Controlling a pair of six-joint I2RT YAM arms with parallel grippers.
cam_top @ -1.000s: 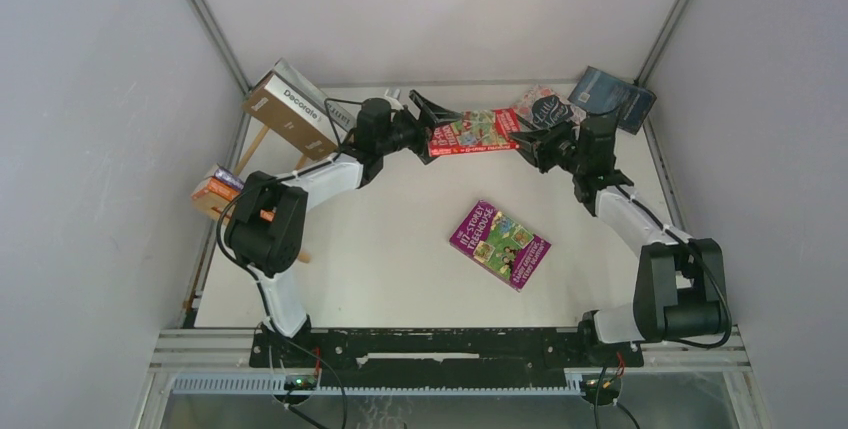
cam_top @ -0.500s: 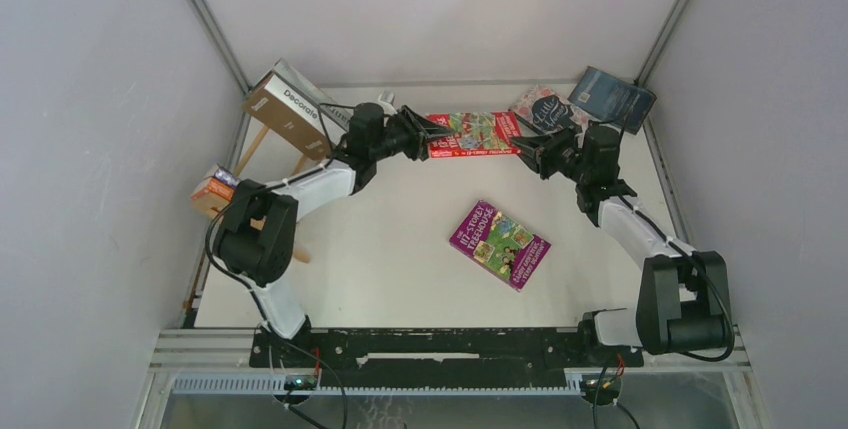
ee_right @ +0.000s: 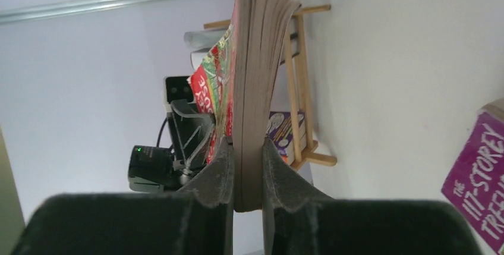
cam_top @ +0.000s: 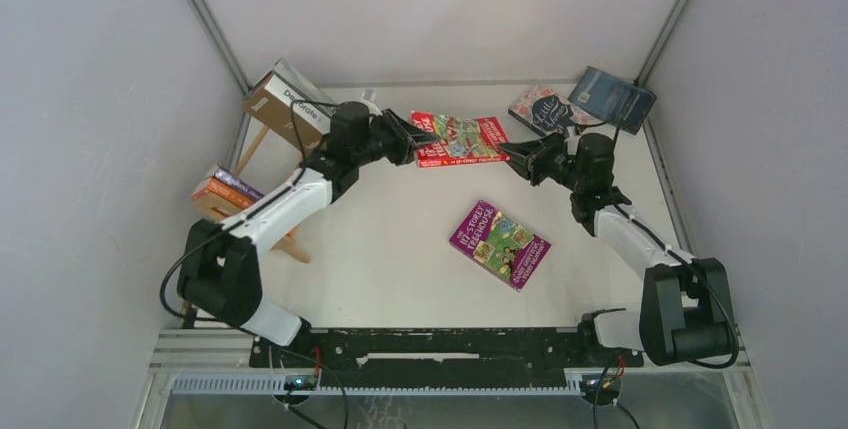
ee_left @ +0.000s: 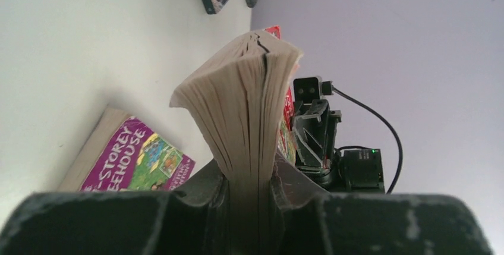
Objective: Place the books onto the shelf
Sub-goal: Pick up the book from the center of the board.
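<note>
My left fingers (ee_left: 205, 189) and right fingers (ee_right: 217, 175) each clamp an opposite end of the red book (cam_top: 458, 139), holding it between them above the desk (cam_top: 380, 239). The wooden shelf (ee_right: 318, 159) stands beyond my left fingers.

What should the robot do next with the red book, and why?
Probably open the right pincer. Both pincers clamp the red book, one at each end, and the left pincer sits nearer the shelf, so it could carry the book there alone.
</note>
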